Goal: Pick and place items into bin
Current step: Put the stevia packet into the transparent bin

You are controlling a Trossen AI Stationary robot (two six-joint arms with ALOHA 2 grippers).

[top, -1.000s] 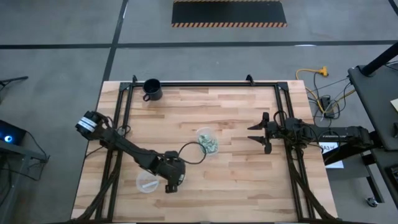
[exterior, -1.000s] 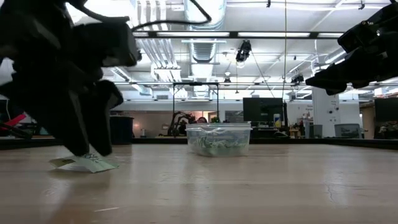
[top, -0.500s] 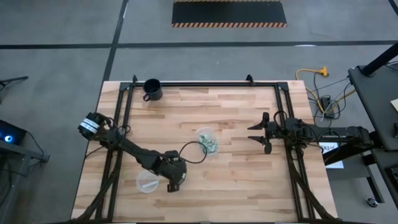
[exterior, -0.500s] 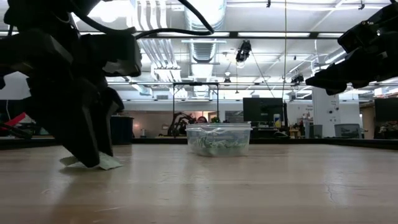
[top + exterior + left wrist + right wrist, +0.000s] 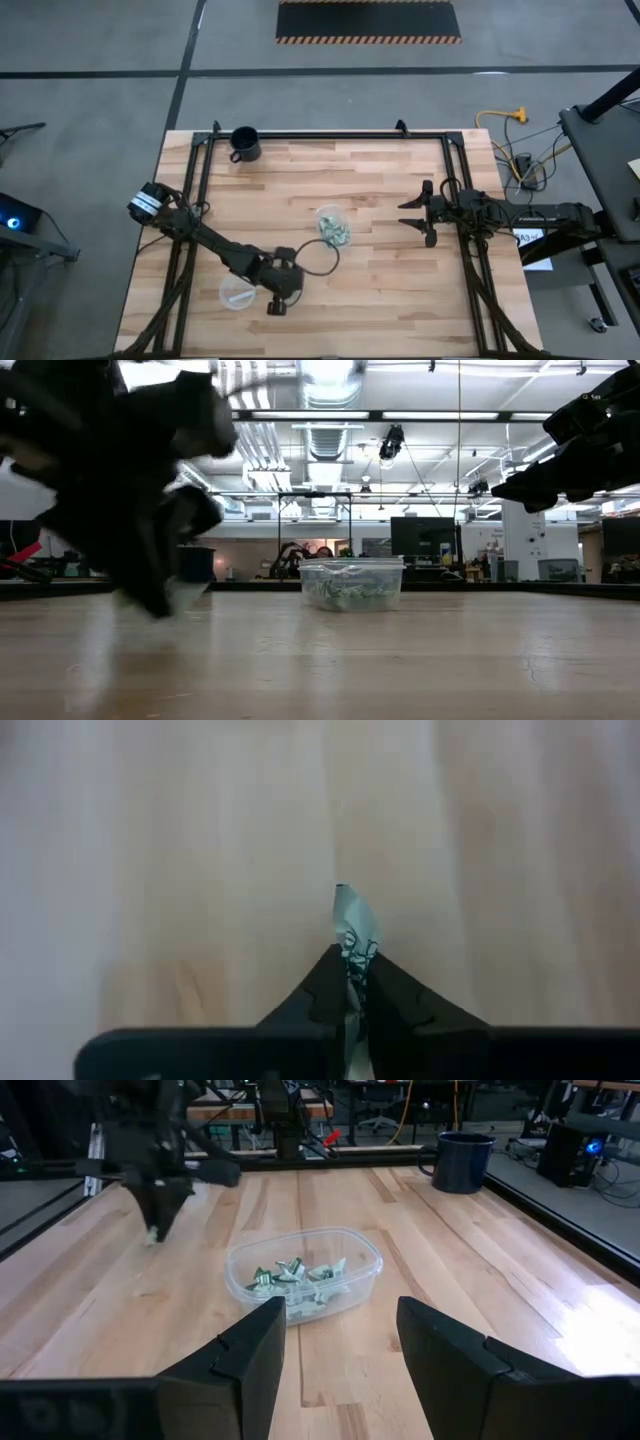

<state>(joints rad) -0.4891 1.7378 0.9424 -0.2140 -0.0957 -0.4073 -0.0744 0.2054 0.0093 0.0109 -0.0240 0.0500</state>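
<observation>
One wrapped item (image 5: pixel 352 925) pinched in left pincer (image 5: pixel 352 982).

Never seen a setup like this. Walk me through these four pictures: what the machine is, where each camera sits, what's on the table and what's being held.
Two dark robot arms work at a wooden table. One camera looks straight down, one sits at table height, and one rides on each wrist. The left gripper is shut on a small pale-green wrapped piece, near a flatter clear dish. The right gripper waits open at the table's right, facing the clear cup, which already holds several such pieces. A black mug stands at the far edge.
</observation>
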